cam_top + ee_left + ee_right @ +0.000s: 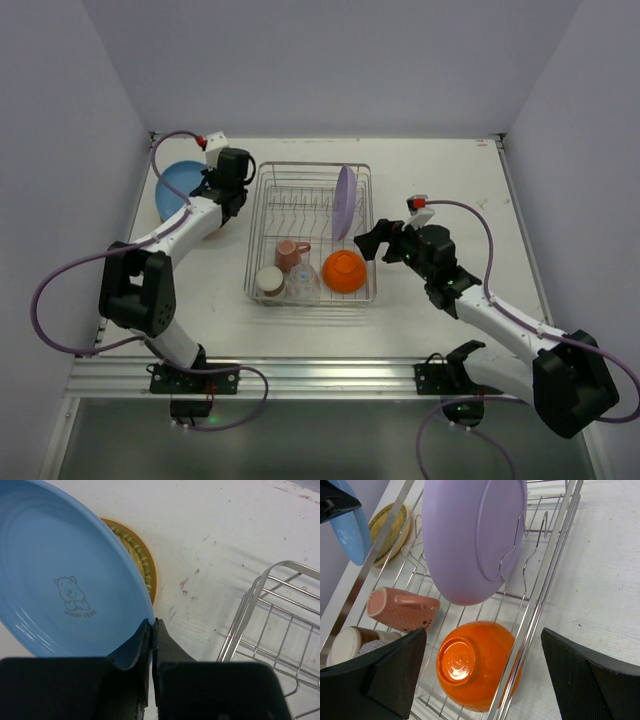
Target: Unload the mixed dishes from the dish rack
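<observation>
Currently the blue plate (65, 575) is pinched at its rim by the clenched left gripper (151, 626), left of the rack (300, 210) and tilted over a yellow plate (142, 560) on the table (225, 530). With so thin a hold it could slip and strike the plate below. The right gripper (485, 677) is spread wide over the orange bowl (475, 665), so the rack wire or the lavender plate (470, 535) could be knocked. "SWEET BEAR" can be read under a bear drawing (72, 592).

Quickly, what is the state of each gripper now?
Left gripper: closed on the rim of the light-blue plate.
Right gripper: open, holding nothing.
</observation>
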